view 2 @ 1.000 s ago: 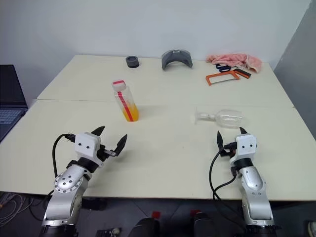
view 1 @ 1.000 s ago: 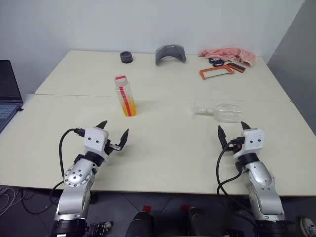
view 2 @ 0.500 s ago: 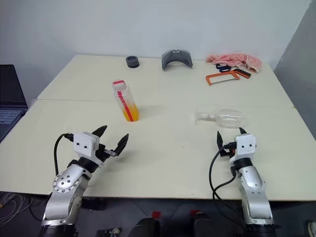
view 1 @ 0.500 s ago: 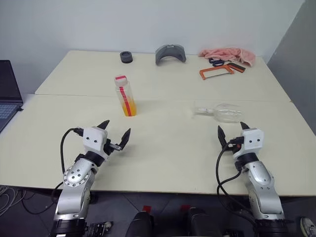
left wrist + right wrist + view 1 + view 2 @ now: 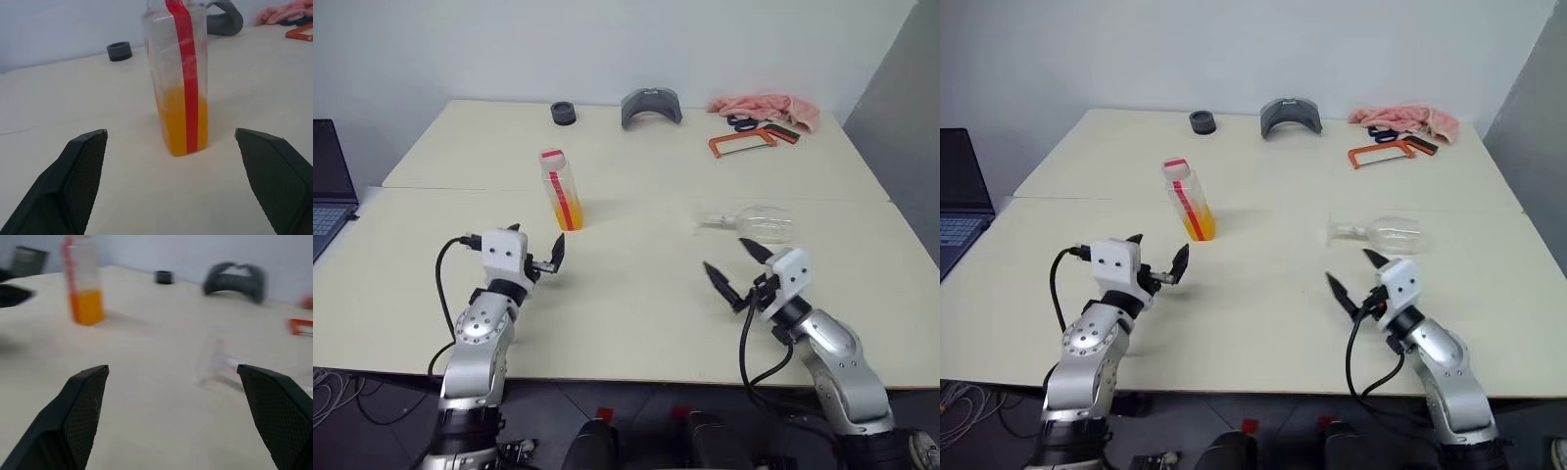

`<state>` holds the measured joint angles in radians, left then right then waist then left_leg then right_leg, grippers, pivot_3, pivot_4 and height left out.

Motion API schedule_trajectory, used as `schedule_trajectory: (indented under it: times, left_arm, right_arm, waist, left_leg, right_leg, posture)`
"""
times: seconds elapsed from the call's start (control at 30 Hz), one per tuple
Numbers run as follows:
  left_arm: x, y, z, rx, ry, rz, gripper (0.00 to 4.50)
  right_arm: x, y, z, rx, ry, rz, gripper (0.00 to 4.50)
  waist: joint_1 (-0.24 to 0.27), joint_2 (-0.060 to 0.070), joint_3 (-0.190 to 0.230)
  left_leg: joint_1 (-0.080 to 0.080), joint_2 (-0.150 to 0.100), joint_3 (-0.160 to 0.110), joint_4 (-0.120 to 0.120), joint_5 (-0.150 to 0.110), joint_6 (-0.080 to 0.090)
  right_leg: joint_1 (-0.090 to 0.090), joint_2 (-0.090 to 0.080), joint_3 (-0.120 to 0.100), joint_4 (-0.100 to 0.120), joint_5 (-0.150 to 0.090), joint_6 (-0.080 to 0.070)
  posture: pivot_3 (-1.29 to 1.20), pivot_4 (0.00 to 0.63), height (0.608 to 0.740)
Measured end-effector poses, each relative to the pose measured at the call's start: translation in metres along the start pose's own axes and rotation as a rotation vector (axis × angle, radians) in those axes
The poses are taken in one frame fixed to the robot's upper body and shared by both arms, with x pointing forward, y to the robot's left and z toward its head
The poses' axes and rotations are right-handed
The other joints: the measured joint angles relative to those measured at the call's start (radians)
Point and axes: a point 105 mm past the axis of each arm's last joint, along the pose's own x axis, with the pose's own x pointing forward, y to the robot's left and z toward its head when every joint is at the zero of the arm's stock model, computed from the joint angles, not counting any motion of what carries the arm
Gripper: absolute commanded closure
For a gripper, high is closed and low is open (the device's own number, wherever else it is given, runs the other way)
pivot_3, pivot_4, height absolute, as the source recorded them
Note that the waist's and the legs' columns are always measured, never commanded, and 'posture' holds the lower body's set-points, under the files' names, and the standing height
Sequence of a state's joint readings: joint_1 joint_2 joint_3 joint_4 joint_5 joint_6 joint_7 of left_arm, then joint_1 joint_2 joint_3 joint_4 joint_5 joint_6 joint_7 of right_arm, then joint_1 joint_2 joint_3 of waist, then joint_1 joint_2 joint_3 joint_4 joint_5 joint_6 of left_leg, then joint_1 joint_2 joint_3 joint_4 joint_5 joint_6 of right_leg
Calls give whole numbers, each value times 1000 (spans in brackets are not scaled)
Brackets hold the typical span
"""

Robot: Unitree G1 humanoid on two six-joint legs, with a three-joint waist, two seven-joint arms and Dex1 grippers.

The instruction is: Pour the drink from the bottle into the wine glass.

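The bottle (image 5: 560, 191) stands upright on the table, capped in white and red, with a red stripe down its side. The orange drink (image 5: 173, 122) fills its lower part. The wine glass (image 5: 754, 223) lies on its side to the right, foot pointing left. My left gripper (image 5: 536, 240) is open, just short of the bottle and aimed at it; in the left wrist view the bottle stands between and beyond the fingers (image 5: 78, 166). My right gripper (image 5: 726, 257) is open, near the glass on its near side, angled to the left and touching nothing.
Along the far side of the table (image 5: 636, 294) lie a black ring (image 5: 563, 113), a grey curved piece (image 5: 651, 106), a pink cloth (image 5: 766, 108) and an orange hacksaw (image 5: 744, 144). A laptop (image 5: 328, 186) sits at the left edge.
My right gripper has swung to the left, risen a little and turned to point left. My left gripper has moved forward toward the bottle. Bottle and glass have not moved.
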<state>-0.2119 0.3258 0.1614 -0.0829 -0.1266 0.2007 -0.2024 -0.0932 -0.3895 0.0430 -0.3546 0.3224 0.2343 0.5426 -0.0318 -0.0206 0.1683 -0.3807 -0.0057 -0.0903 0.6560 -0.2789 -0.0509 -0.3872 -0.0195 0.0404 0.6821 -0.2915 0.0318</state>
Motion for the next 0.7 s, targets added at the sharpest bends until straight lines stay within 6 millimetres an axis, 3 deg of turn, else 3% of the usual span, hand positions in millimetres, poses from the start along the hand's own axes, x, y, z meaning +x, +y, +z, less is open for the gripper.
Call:
schedule_trajectory:
  times: [0.17, 0.5, 0.7]
  left_arm:
    - [18, -4, 11, 5, -4, 25, 14]
    - [45, -21, 13, 11, 10, 5, 14]
    - [60, -20, 18, 4, 2, 30, 14]
  right_arm:
    - [11, 12, 25, 3, 16, 186, 0]
    - [17, 16, 34, 31, 43, 266, 0]
    - [15, 15, 34, 22, 61, 290, 0]
  waist:
    - [3, 0, 0]
    - [3, 0, 0]
    - [3, -1, 0]
  left_leg:
    - [-2, 0, -3, 0, 0, 0]
    - [-2, -1, -3, 0, 0, 0]
    - [-3, -1, -4, 1, 0, 0]
  right_leg:
    - [0, 0, -1, -1, 0, 0]
    - [0, -1, -1, -1, 0, 0]
    - [0, -1, -2, -1, 0, 0]
  posture:
    - [0, 150, 740]
    - [0, 150, 740]
    - [0, 150, 740]
